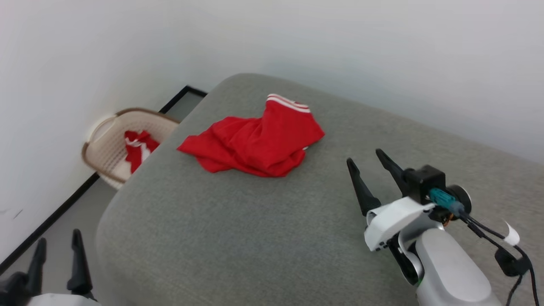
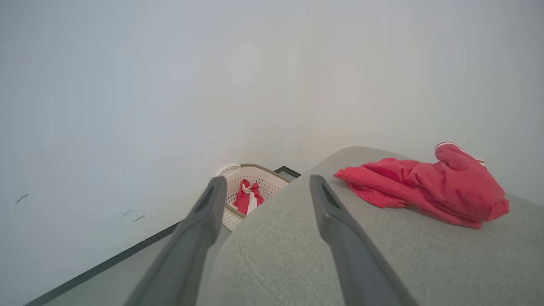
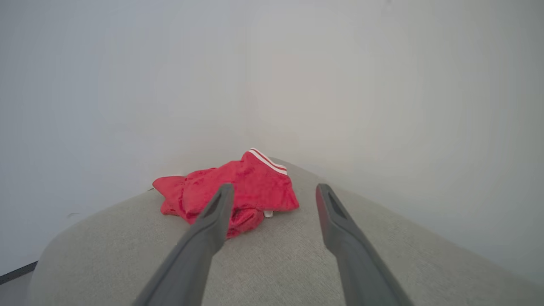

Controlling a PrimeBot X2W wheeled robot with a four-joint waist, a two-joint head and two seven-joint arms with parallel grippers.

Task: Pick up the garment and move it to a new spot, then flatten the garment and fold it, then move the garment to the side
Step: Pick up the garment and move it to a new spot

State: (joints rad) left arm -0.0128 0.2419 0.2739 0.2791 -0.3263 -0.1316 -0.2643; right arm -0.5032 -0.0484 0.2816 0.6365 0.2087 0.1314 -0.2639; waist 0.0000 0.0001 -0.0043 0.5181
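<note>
As garment (image 1: 255, 146) lies bunched, front hidden | left pincer (image 1: 58, 237) base cropped

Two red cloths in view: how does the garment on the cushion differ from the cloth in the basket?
The garment lies crumpled but spread on the grey cushion; the cloth is bunched in the beige basket on the floor beside it. The garment shows far more fabric than the cloth. The garment has a striped band at its far edge; the cloth a plain white patch. Both are red with white.
</note>
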